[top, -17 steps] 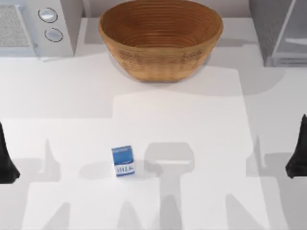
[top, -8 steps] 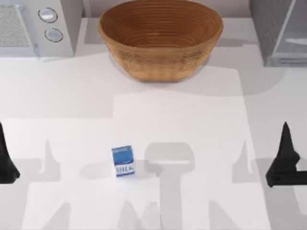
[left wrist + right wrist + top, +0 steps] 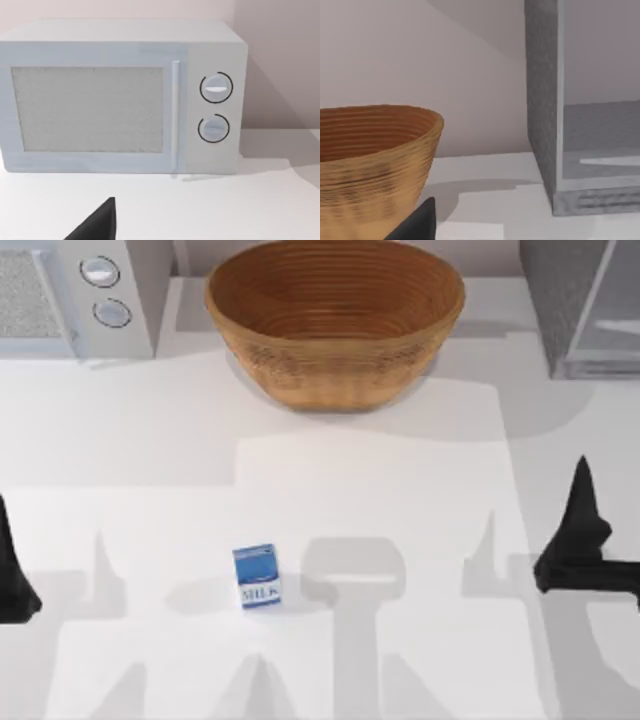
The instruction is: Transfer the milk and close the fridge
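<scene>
The milk [image 3: 257,577], a small blue and white carton, stands upright on the white table in front of the middle, a little to the left. No gripper touches it. My right gripper [image 3: 581,502] hovers at the table's right side, far to the right of the carton and in front of the fridge [image 3: 556,300]. The fridge stands at the back right corner; its speckled side [image 3: 542,100] and a pale inner space beside it appear in the right wrist view. My left gripper [image 3: 8,565] sits parked at the left edge.
A large woven bowl [image 3: 335,325] stands at the back centre, its rim [image 3: 380,115] close to the right wrist camera. A light-grey appliance with two round knobs [image 3: 95,290] and a mesh window [image 3: 87,107] fills the back left corner.
My right gripper has moved in from the right edge, leftward and toward the back of the table. The milk and the left arm have not moved.
</scene>
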Robot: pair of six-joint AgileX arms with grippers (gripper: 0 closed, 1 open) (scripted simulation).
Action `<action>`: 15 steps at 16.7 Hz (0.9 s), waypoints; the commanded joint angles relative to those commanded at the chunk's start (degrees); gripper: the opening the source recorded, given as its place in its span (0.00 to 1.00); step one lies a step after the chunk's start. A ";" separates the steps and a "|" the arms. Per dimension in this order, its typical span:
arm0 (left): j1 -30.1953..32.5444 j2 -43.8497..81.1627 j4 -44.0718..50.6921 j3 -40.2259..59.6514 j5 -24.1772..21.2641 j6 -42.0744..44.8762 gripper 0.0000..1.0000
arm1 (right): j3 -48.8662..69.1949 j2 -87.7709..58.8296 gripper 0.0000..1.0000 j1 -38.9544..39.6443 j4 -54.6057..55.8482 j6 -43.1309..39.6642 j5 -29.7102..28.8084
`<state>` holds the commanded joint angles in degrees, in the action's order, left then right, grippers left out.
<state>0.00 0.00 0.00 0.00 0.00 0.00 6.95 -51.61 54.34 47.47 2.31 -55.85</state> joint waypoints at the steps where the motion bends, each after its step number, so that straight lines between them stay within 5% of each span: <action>1: 0.00 0.00 0.00 0.00 0.00 0.00 1.00 | 1.80 -3.28 1.00 0.84 1.77 0.11 -0.71; 15: 0.00 0.00 0.00 0.00 0.00 0.00 1.00 | 33.60 -69.15 1.00 17.52 30.28 -1.46 -7.43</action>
<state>0.00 0.00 0.00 0.00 0.00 0.00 40.56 -120.77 71.86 77.75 0.85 -63.28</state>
